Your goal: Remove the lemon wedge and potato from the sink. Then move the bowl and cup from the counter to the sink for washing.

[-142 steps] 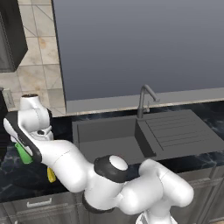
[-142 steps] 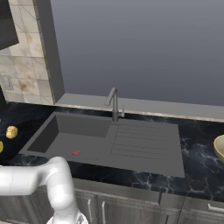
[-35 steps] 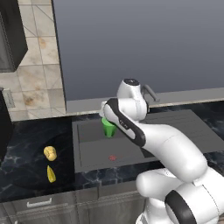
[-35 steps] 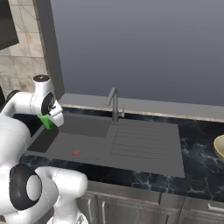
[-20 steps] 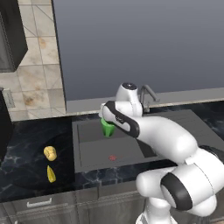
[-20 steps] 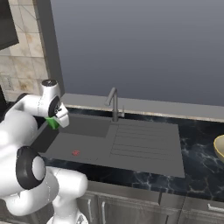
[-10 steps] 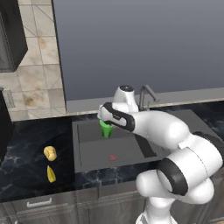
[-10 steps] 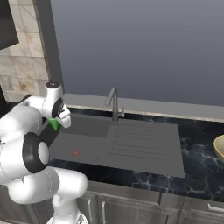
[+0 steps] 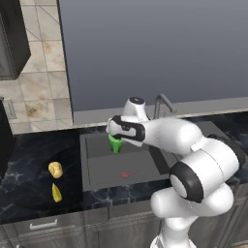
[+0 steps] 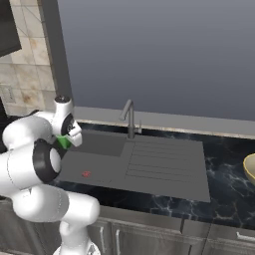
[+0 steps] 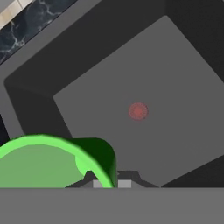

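Over the far left part of the sink you have the cup: bright green, tapered, no handle, mouth up, hanging upright under the gripper. From the hand camera its thin round rim and paler green inside sit at the lower left, with the rim clamped between the fingertips, so you can count the claw as closed on the cup.

Below it: dark grey rectangular basin, bare floor, small red drain near the middle. You cannot tell whether the cup's base touches the basin floor.

Right of the basin: ribbed drainboard; dark curved faucet at the far edge.

Left of the sink, on the black marbled counter: potato, a rounded yellow-tan lump, and just nearer you the lemon wedge, slim, yellow and pointed.

Far right on the counter: bowl, tan-yellow, cut off by the picture's edge.
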{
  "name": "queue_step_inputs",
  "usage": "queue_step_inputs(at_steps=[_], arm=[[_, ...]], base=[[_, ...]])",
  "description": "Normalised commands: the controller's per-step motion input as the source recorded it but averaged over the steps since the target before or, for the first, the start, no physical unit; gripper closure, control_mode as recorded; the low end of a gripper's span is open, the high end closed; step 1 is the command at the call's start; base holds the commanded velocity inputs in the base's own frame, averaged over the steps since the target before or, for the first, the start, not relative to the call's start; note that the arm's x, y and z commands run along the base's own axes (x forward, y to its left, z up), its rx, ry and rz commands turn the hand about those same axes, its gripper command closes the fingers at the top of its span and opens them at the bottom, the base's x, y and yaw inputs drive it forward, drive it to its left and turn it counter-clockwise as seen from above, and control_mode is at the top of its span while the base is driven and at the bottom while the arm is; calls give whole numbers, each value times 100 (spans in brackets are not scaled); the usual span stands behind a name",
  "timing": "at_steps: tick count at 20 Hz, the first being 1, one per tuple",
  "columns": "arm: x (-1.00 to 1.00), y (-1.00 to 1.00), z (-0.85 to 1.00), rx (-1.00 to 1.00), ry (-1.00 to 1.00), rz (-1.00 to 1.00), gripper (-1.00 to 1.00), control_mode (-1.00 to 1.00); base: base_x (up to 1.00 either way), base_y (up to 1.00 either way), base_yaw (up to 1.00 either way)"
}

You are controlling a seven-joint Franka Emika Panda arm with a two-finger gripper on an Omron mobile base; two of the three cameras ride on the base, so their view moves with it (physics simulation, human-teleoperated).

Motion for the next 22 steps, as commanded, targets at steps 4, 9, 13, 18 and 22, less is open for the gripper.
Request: queue_step_inputs(at_steps=[4,9,13,18,22], arm=[[20,5,-19,0,0,0,100,-100],[17,6,-18,0,0,0,100,-100],[15,8,-18,0,0,0,100,-100],[14,7,-17,0,0,0,100,-100],[12,6,-17,0,1,0,100,-100]], base=[[0,0,0],[0,0,0],[0,0,0],[0,0,0],[0,0,0]])
